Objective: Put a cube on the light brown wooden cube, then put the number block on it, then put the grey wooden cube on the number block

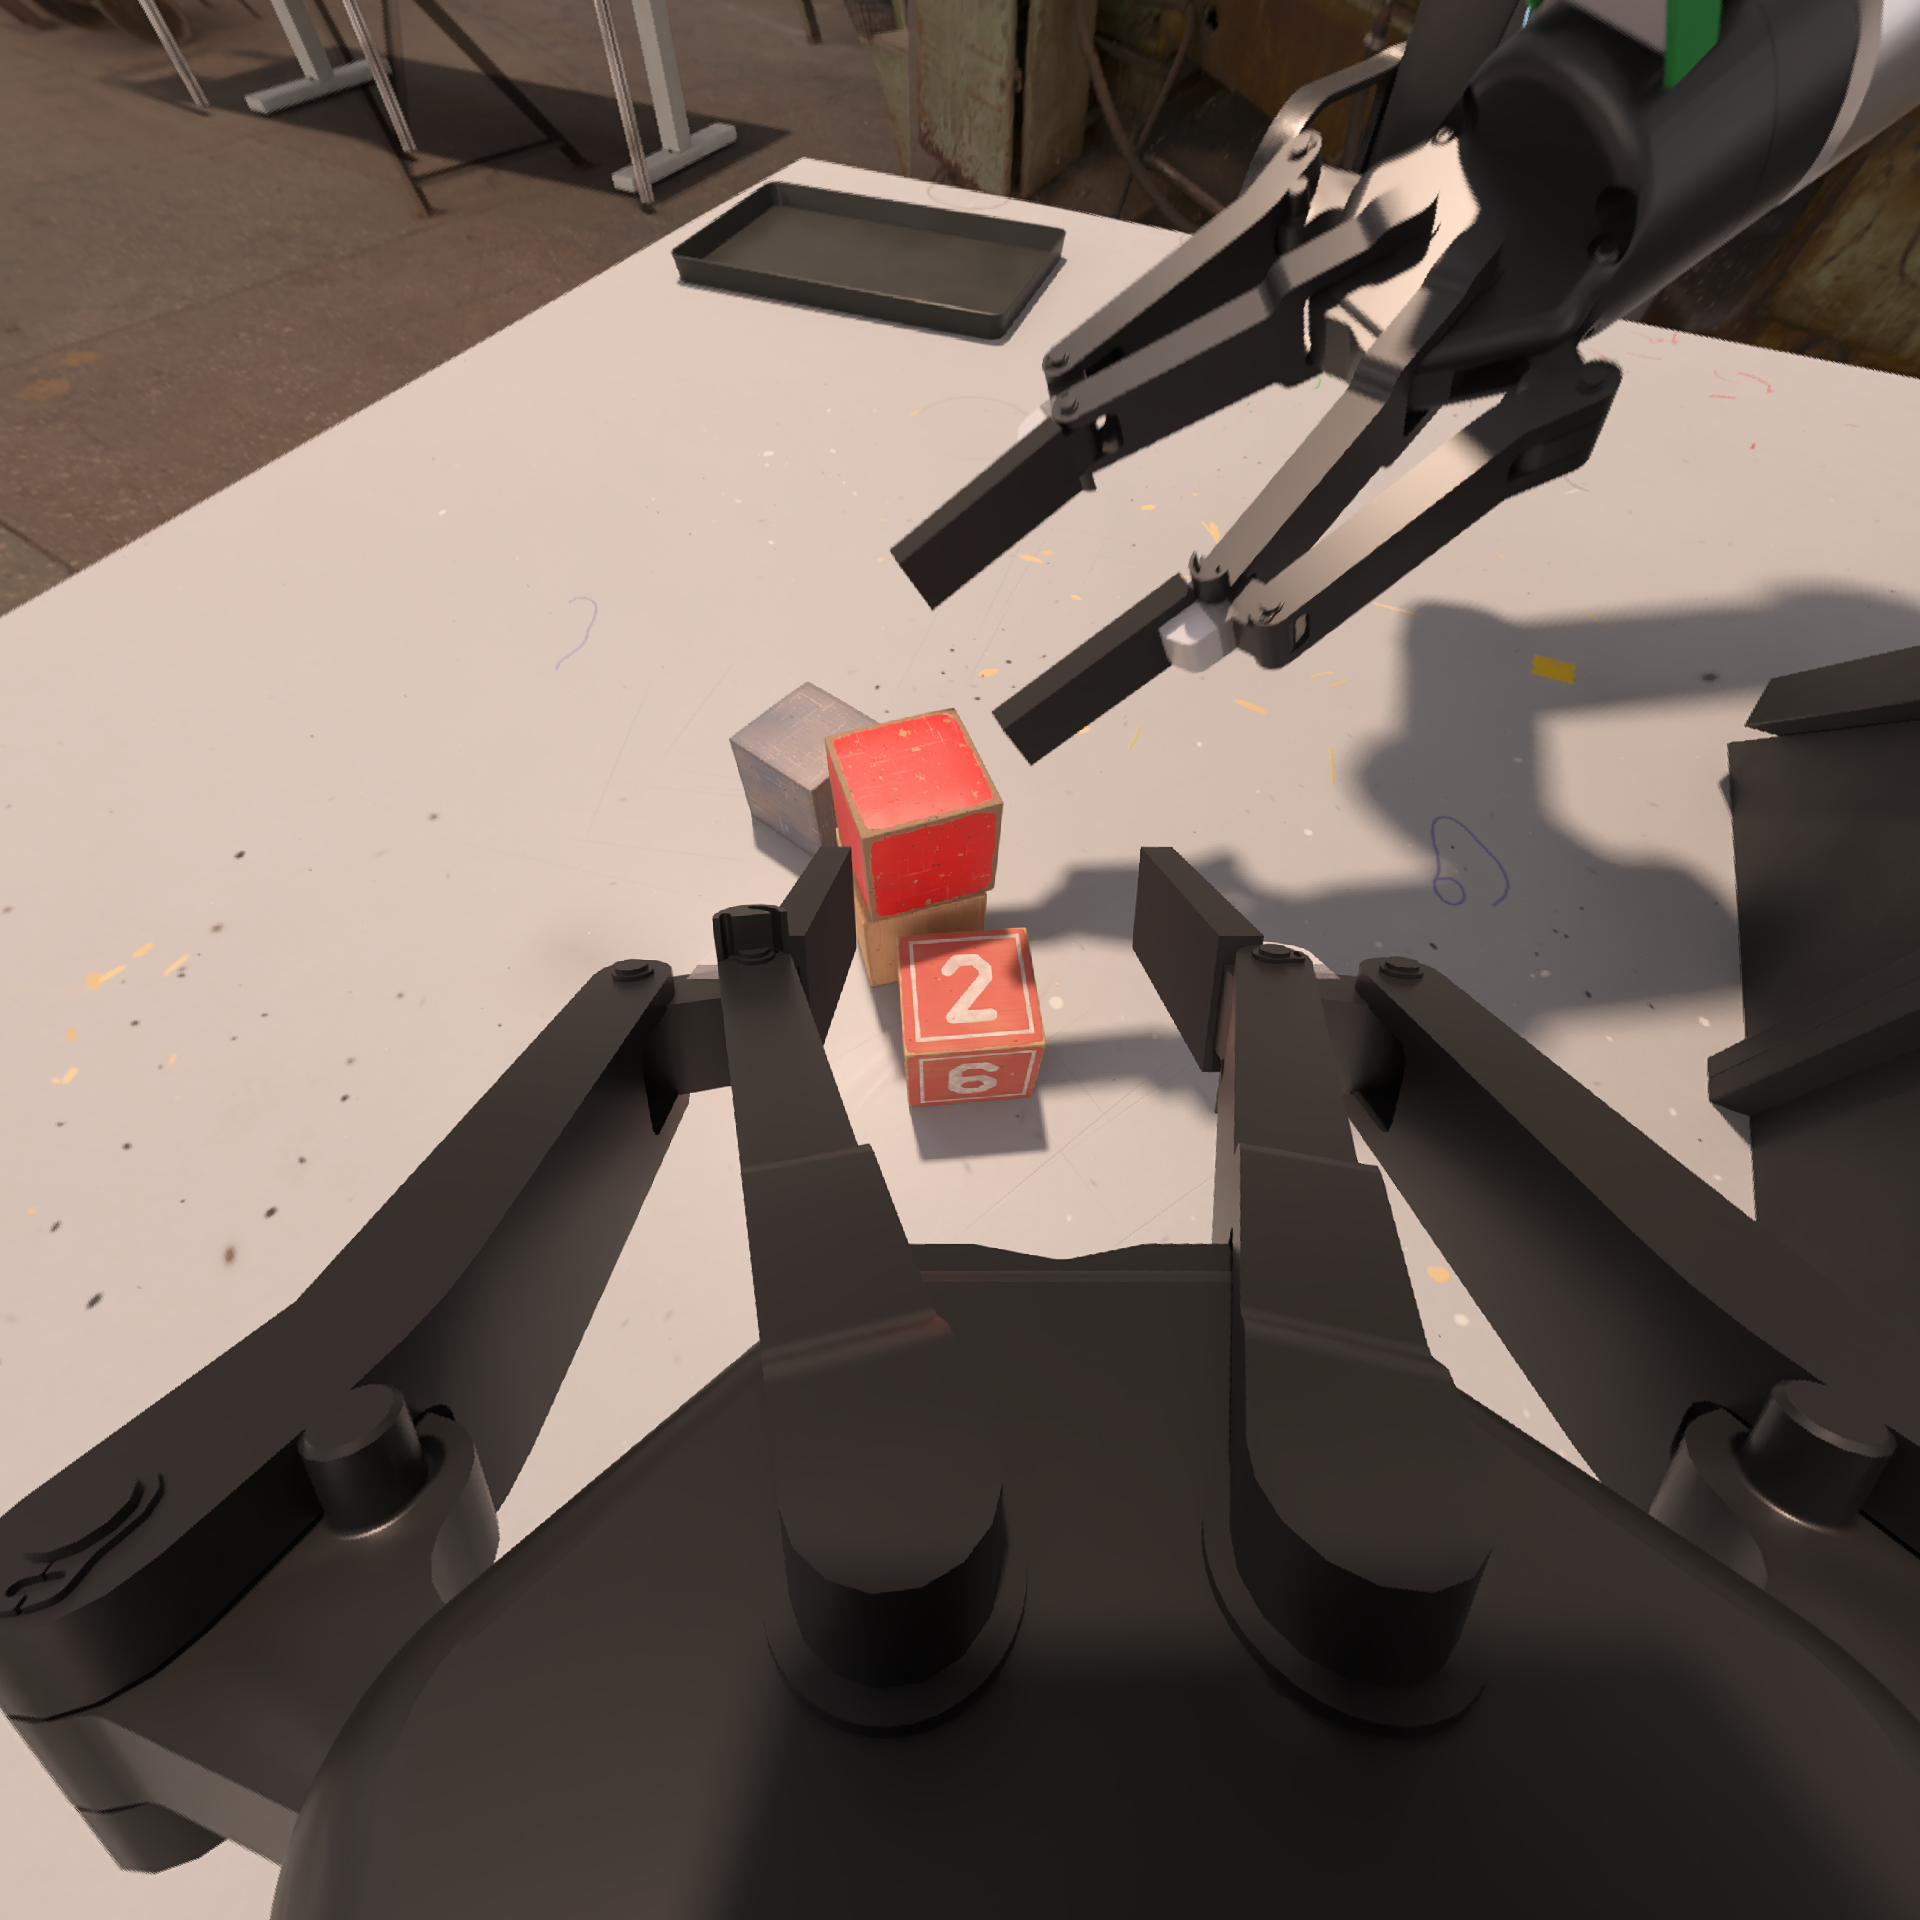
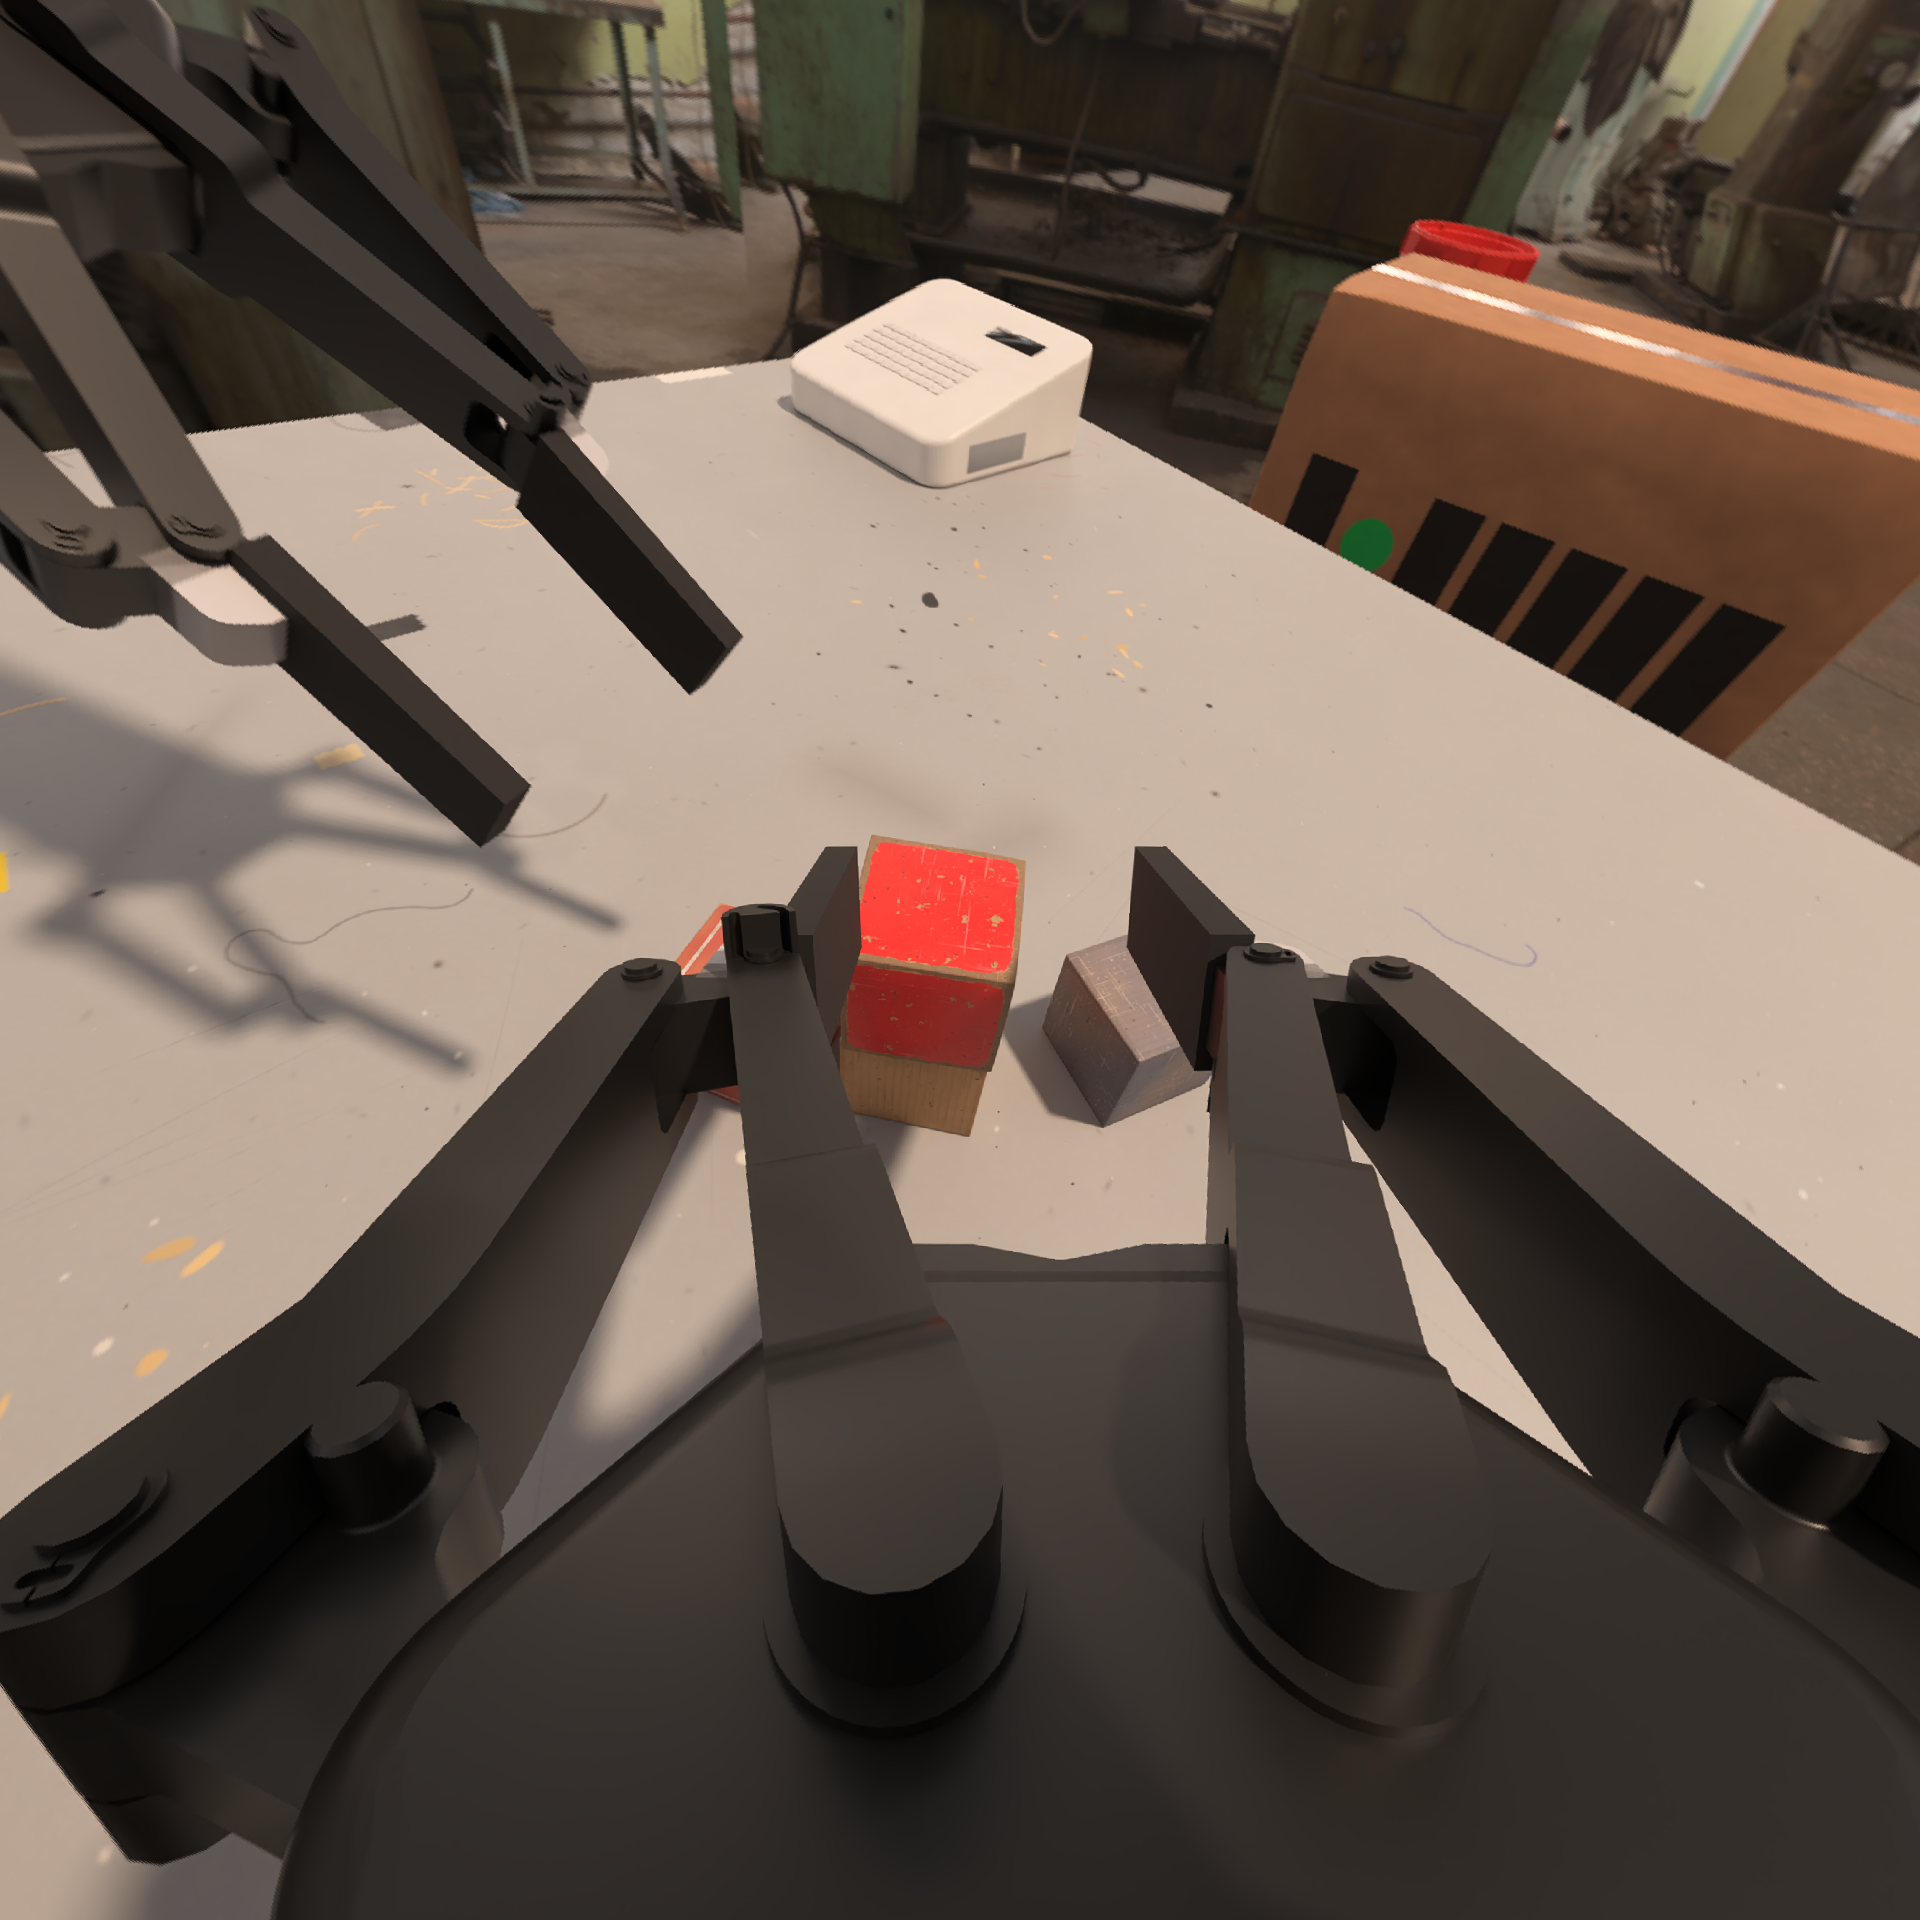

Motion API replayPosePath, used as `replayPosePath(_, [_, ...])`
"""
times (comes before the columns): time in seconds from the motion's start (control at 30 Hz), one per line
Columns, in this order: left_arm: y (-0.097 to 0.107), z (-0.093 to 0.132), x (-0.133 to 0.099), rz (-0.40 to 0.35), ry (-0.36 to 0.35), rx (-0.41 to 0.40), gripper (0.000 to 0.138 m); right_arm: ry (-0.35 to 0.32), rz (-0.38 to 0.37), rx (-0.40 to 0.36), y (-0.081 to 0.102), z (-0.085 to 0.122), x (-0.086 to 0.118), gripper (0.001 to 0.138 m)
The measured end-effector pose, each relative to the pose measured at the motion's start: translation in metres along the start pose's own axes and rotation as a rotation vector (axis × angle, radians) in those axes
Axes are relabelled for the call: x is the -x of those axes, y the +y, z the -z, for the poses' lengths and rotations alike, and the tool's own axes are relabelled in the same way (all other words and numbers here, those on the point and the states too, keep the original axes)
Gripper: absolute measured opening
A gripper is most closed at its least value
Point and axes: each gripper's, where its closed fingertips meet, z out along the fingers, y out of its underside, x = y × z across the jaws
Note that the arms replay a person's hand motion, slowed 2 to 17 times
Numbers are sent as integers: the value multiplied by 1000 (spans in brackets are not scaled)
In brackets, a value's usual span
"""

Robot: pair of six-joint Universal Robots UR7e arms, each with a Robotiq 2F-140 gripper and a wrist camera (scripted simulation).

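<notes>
A red cube [image 1: 914, 805] sits on the light brown wooden cube [image 1: 914, 935]; the pair also shows in the right wrist view, red cube [image 2: 935, 951] on the light brown cube [image 2: 914, 1096]. The orange-red number block [image 1: 971, 1013] stands on the table just in front of the stack. The grey wooden cube [image 1: 790, 764] rests on the table behind it, and in the right wrist view [image 2: 1112, 1034] beside it. My left gripper [image 1: 992, 925] is open above the number block. My right gripper [image 2: 992, 935] is open and empty above the stack and the grey cube; it also shows in the left wrist view [image 1: 966, 655].
A dark shallow tray [image 1: 868, 260] lies at the far table edge. A white slanted device [image 2: 940, 379] stands at the back. A brown cardboard box [image 2: 1600, 488] with black bars stands beside the table. Dark flat parts [image 1: 1829, 883] lie at the right edge.
</notes>
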Motion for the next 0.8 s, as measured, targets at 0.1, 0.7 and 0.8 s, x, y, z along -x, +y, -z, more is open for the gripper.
replayPosePath(0.1, [3,-5,-3,7,-7,16,72,-34,30,-14,-4,7,-1,70])
replayPosePath(0.7, [26,-33,-2,29,-79,111,81,-170,188,34,29,7,-33,73])
replayPosePath(0.8, [31,-39,-4,56,-62,125,81,-198,182,31,35,1,-39,73])
